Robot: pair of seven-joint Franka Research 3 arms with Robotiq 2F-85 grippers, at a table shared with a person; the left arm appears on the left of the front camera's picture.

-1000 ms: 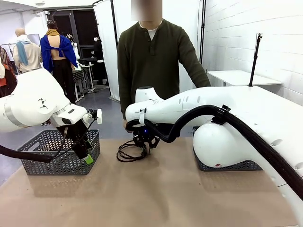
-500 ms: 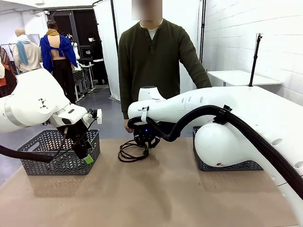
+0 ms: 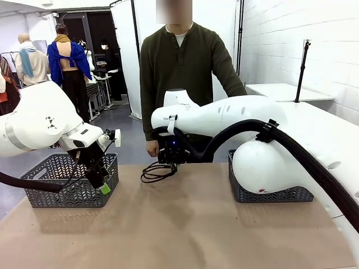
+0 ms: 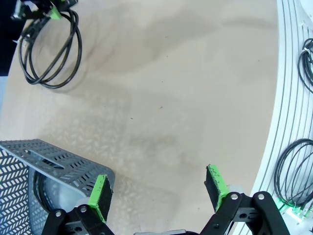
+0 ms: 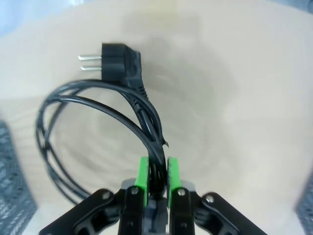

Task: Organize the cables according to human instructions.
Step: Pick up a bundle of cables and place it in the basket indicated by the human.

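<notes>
Right tool [image 5: 153, 171]: pads pinched shut on a cable [image 5: 93, 117], strands running up from between the fingers, coil looping to frame left, two-pin plug [image 5: 115, 61] at upper left pointing left. Front view: right tool [image 3: 170, 162] at mid-frame, coil [image 3: 157, 172] hanging off its left side, low over the worktop [image 3: 185, 224]; cannot tell whether the lowest loop touches.

Left tool [image 4: 159, 188]: pads spread wide, nothing between. Below it, left basket [image 4: 54, 164] corner at lower left, some cable inside. The held coil shows at that frame's upper left, well apart.

Front view: left basket [image 3: 70, 179] at left, right basket [image 3: 269, 193] at right behind the right arm. Coil's long axis roughly level, left to right. Held coil lies between baskets, somewhat nearer the left one. Which basket is meant depends on the person [image 3: 179, 73]; one hand [image 3: 151, 148] hangs just beside the coil, no clear pointing.
</notes>
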